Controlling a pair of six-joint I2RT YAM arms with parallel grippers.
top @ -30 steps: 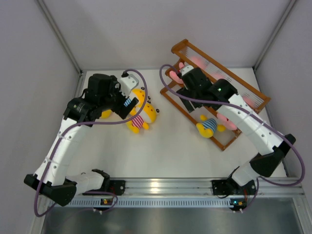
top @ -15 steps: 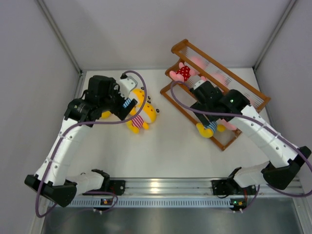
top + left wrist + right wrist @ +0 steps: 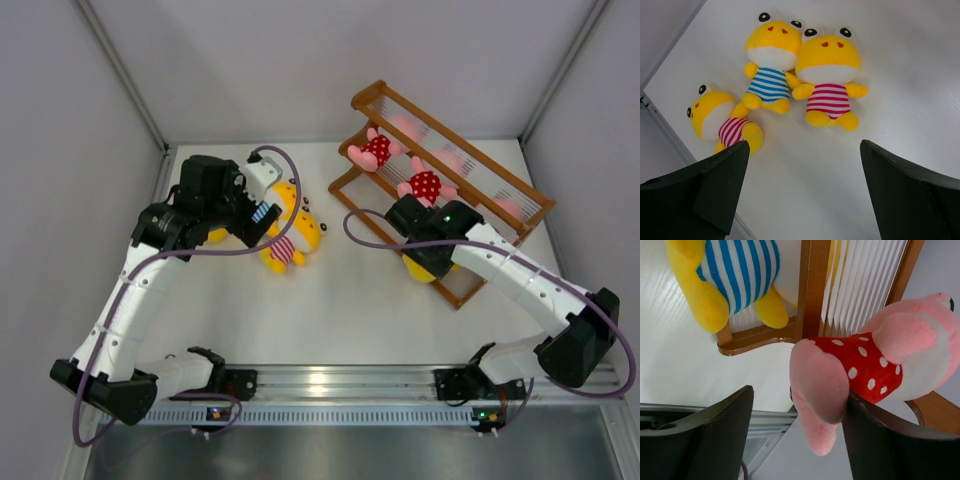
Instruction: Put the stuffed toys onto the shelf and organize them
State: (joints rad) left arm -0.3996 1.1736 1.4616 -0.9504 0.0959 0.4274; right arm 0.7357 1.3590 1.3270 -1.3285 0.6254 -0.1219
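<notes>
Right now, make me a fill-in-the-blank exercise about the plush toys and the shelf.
The open left gripper hovers over ___ yellow plush toys. Between the two pink-striped toys lies one with ___ stripes. The pink plush toy on the wooden shelf wears red with white ___.
Missing words: three; blue; dots.

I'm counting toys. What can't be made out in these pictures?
Blue-striped toy: head partly hidden by the shelf's wooden rail in the right wrist view; mostly under the right arm from above.
Leftmost yellow toy: nearly hidden under the left arm from above.
Pink shapes behind the shelf rods: too faint to count.
</notes>
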